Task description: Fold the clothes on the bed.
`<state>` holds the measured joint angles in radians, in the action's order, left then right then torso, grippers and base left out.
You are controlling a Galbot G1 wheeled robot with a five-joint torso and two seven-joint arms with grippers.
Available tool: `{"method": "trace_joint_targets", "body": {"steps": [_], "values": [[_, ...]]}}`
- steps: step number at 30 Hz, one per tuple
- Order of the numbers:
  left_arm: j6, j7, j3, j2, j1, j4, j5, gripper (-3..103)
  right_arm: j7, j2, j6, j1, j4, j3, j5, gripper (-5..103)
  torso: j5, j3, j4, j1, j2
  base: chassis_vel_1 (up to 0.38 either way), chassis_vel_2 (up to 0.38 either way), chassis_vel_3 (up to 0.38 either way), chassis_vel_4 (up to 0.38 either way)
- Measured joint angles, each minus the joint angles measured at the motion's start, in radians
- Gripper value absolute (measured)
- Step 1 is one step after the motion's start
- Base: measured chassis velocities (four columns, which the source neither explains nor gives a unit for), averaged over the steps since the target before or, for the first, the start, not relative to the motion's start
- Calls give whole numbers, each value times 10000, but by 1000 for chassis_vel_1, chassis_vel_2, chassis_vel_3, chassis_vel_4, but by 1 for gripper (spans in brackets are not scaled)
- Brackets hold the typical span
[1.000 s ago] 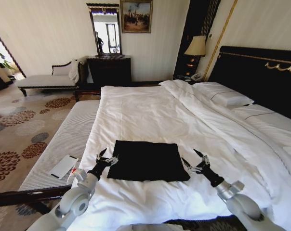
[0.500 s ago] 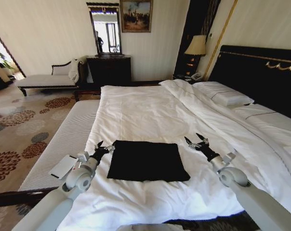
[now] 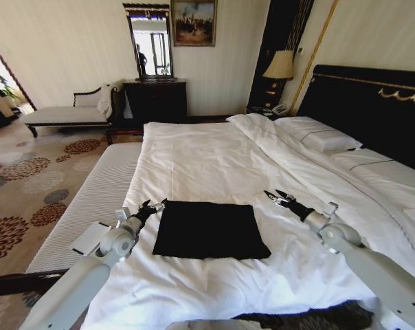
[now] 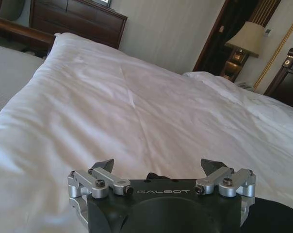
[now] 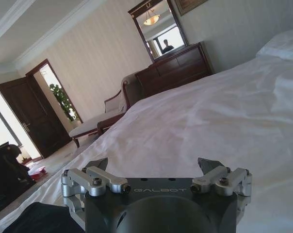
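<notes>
The clothes are one black garment lying flat in a neat rectangle on the white duvet near the foot of the bed. My left gripper hovers open just off the rectangle's far left corner, holding nothing. Off to the right of the far right corner, clear of the fabric, my right gripper is open and empty too. In the left wrist view the open fingers point across bare duvet, with black cloth at one corner. The right wrist view shows its own open fingers and dark cloth.
A padded bench with a white flat device runs along the bed's left side. Pillows and a dark headboard stand at the right. A dresser with a mirror, a chaise and a lamp line the far wall.
Both arms have reached forward: the left gripper went from the garment's near left edge to its far left corner, the right from its near right side to beyond its far right corner.
</notes>
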<state>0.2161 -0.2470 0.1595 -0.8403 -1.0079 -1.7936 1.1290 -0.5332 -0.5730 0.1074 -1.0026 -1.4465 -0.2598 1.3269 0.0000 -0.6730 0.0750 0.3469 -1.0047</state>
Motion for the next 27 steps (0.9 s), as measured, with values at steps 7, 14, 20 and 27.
{"method": "trace_joint_targets", "body": {"steps": [7, 14, 20, 27], "values": [[275, -195, -216, -69, 241, 276, 431, 100, -740, 14, 871, 1013, 738, 1116, 566, 100, 1, 0, 3, 0, 0, 0, 0, 0, 0], [535, -224, -237, -194, 466, 759, 931, 100, -784, -16, 2881, 2147, 1579, 2025, 293, 100, 0, 1, 3, -3, 0, 0, 0, 0, 0], [608, 116, -428, -430, 725, 1033, 1101, 100, -999, -459, 2955, 3324, 2586, 3088, 272, 100, 1, 0, 0, -1, 1, 0, 0, 0, 0], [618, 476, -552, -517, 795, 1274, 1353, 100, -1264, -570, 2862, 3700, 3028, 3530, 16, 100, 1, 1, 2, -2, 0, 0, 0, 0, 0]]}}
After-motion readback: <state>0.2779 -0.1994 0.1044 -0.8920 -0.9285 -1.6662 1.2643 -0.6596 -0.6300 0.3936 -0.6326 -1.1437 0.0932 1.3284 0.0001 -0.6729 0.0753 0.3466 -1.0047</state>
